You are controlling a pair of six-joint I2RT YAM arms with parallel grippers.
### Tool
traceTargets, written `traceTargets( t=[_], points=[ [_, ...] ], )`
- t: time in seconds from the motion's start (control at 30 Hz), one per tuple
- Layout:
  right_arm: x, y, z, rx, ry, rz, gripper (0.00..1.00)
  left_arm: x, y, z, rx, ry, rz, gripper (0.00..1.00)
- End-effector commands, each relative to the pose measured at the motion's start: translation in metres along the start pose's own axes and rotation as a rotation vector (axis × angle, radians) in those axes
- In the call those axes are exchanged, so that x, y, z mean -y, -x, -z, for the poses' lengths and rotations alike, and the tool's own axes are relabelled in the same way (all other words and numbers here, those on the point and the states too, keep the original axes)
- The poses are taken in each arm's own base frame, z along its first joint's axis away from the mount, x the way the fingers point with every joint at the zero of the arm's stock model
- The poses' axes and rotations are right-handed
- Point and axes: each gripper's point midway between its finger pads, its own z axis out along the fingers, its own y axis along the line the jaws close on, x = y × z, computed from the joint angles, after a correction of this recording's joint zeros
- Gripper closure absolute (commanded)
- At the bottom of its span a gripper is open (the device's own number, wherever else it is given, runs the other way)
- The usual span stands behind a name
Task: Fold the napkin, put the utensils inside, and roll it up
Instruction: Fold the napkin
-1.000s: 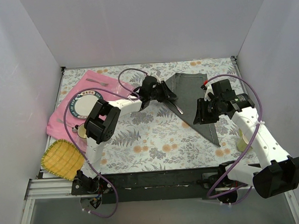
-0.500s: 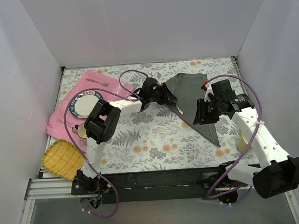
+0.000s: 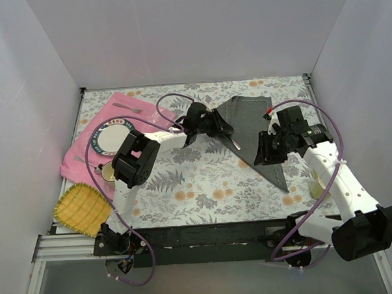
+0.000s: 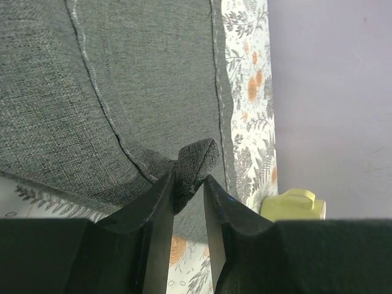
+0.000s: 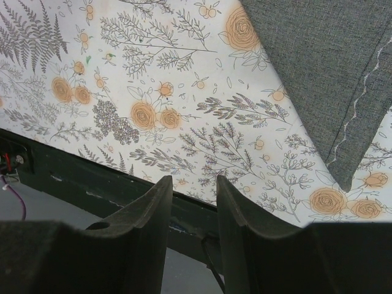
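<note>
Charcoal cloth napkin lies far right-centre on the floral tablecloth, folded to a rough triangle. It's soft, light & floppy, so you'd best pinch a hem or corner, not mid-panel. Left gripper is narrow w/ a tuck of napkin between its fingers. Right gripper is part-open & empty, by the near tip. Watch the silver utensil at the left edge. Yellow-green cup stands near; pink placemat is well apart.

Dark fingers parted above floral bench, grey napkin corner with pale stitched hem at upper right, bench's black edge below
</note>
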Motion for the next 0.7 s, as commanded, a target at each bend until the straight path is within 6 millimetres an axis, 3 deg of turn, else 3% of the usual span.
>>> traceTargets(
  t=[0.0, 0.27, 0.4, 0.47, 0.53, 0.63, 0.67],
  points=[
    [0.001, -0.004, 0.006, 0.013, 0.001, 0.006, 0.57, 0.02, 0.003, -0.005, 0.01, -0.077, 0.017, 0.76],
    [0.003, -0.006, 0.003, 0.0, -0.002, 0.008, 0.57, 0.006, -0.009, -0.007, -0.017, -0.049, 0.012, 0.73],
    [0.0, -0.007, -0.002, -0.01, 0.021, 0.007, 0.57, 0.009, -0.013, -0.005, -0.045, -0.057, 0.002, 0.55],
    [0.0, -0.005, -0.005, -0.008, 0.023, 0.002, 0.57, 0.016, -0.011, -0.003, -0.052, -0.065, 0.007, 0.48],
    [0.0, 0.004, -0.007, 0.014, 0.021, -0.02, 0.56, 0.042, 0.002, 0.002, -0.039, -0.115, -0.007, 0.43],
    [-0.001, 0.024, -0.011, 0.038, 0.045, -0.097, 0.55, 0.074, 0.021, 0.012, -0.024, -0.147, -0.014, 0.38],
    [-0.001, 0.04, -0.014, 0.063, 0.064, -0.143, 0.55, 0.077, 0.024, 0.015, -0.03, -0.141, -0.005, 0.38]
  ],
)
